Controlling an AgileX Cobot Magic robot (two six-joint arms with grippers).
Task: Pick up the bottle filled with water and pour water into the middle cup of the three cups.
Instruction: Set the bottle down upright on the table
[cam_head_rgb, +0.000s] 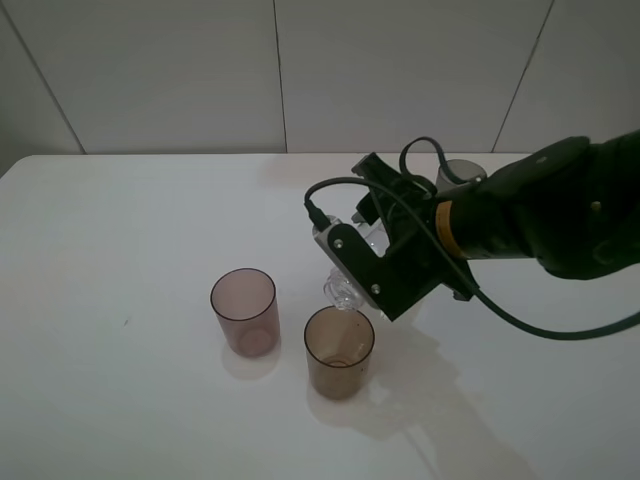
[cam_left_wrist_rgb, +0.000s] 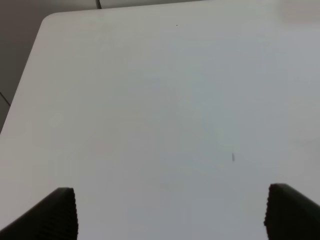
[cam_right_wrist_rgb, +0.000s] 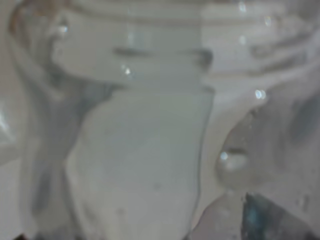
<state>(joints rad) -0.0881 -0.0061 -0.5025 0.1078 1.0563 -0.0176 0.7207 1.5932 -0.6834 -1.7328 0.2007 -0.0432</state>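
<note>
My right gripper (cam_head_rgb: 352, 262) is shut on the clear bottle (cam_head_rgb: 344, 288) and holds it tipped steeply, mouth down, just above the rim of the amber-brown middle cup (cam_head_rgb: 339, 352). The mauve-pink cup (cam_head_rgb: 243, 310) stands to its left. The dark grey cup (cam_head_rgb: 461, 172) shows partly behind the right arm. In the right wrist view the bottle's threaded neck and shoulder (cam_right_wrist_rgb: 150, 125) fill the picture, with water inside. My left gripper (cam_left_wrist_rgb: 170, 215) is open and empty over bare table; it is out of the exterior high view.
The white table (cam_head_rgb: 120, 230) runs to a white panelled wall at the back. The right arm and its cable hang over the table's right half. The left wrist view shows the table's corner (cam_left_wrist_rgb: 47, 20) and a small dark speck (cam_left_wrist_rgb: 233, 157).
</note>
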